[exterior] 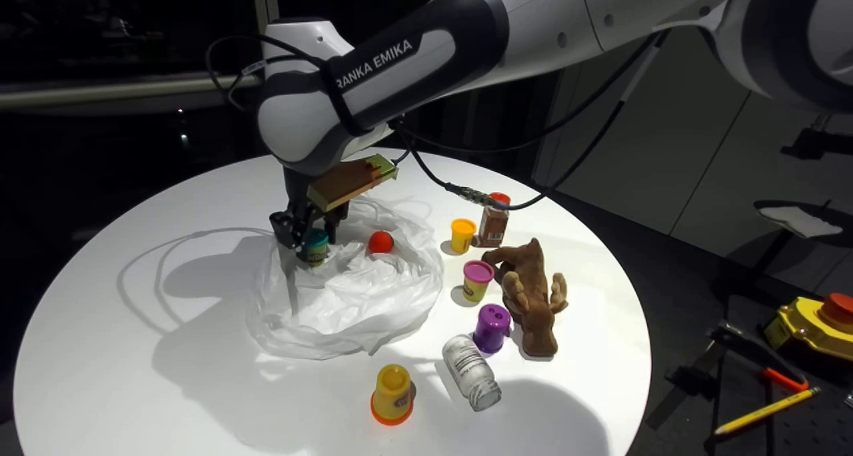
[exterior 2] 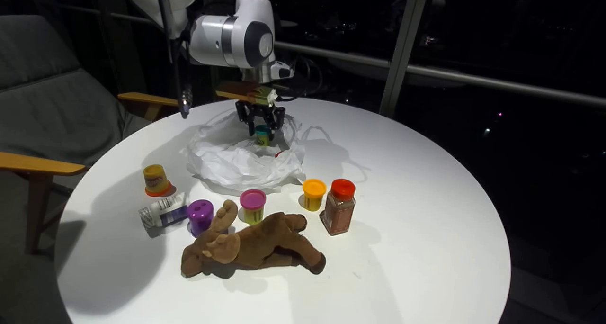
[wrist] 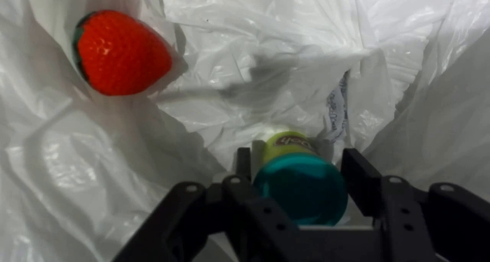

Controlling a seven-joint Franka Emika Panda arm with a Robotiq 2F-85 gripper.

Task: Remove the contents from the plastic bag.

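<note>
Gripper [wrist: 296,160] down inside the open white plastic bag [exterior: 320,341], fingers closing around the teal-lidded Play-Doh tub [wrist: 300,189], lid up. In an exterior view, strawberry [exterior: 380,242] also in the bag, right of that tub. On the round table [exterior: 100,376], right of the bag, far to near: red-lidded jar [exterior: 493,224], orange-lidded tub [exterior: 462,236], pink-lidded Play-Doh tub [exterior: 477,282], purple two-holed container [exterior: 492,329], white bottle [exterior: 470,372] on its side. Brown moose plush [exterior: 531,289] lies farthest right; upturned yellow tub [exterior: 392,393] nearest, on its red-orange lid.
</note>
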